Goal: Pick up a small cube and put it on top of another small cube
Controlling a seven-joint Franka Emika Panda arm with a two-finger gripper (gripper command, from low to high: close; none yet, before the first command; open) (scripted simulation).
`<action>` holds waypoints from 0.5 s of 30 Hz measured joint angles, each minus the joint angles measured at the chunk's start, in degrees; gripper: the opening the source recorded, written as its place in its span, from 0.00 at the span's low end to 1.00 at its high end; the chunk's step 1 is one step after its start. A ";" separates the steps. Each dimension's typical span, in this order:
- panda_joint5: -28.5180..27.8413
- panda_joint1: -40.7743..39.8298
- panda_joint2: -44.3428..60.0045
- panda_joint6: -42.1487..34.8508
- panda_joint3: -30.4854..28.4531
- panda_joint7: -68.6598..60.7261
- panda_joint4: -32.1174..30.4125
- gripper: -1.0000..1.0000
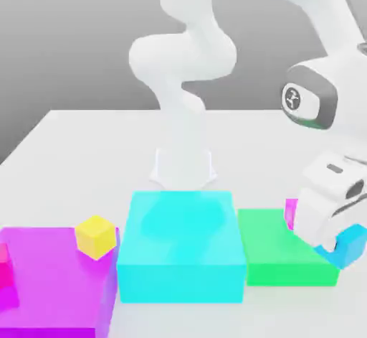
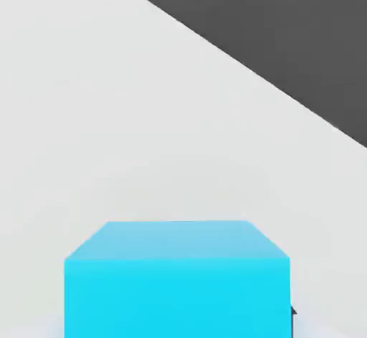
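Observation:
At the exterior view's right, low over the white table, my gripper [image 1: 331,246] is shut on the small sky-blue cube [image 1: 352,244]; the hand covers the cube's left part. In the hand view the same small cube [image 2: 177,279] sits very close, seen against the white table. A sliver of the small magenta-purple cube [image 1: 290,212] shows just behind and to the left of my hand, on the green slab; most of it is hidden by the hand.
A large cyan block [image 1: 182,247] stands at front centre, with a flat green slab [image 1: 276,252] to its right. To its left, a large magenta slab [image 1: 50,279] carries a yellow cube [image 1: 97,236] and a hot-pink cube [image 1: 3,266]. The arm's base [image 1: 183,166] stands behind.

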 joint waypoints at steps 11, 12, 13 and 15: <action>10.65 8.42 -21.89 -3.74 0.65 -10.43 -17.39 0.00; 10.67 8.49 -21.35 -2.39 0.92 -10.53 -18.21 0.00; 10.42 8.34 -20.05 -0.51 1.25 -10.36 -18.79 0.00; 9.48 7.80 -16.48 3.89 1.94 -9.66 -19.67 0.00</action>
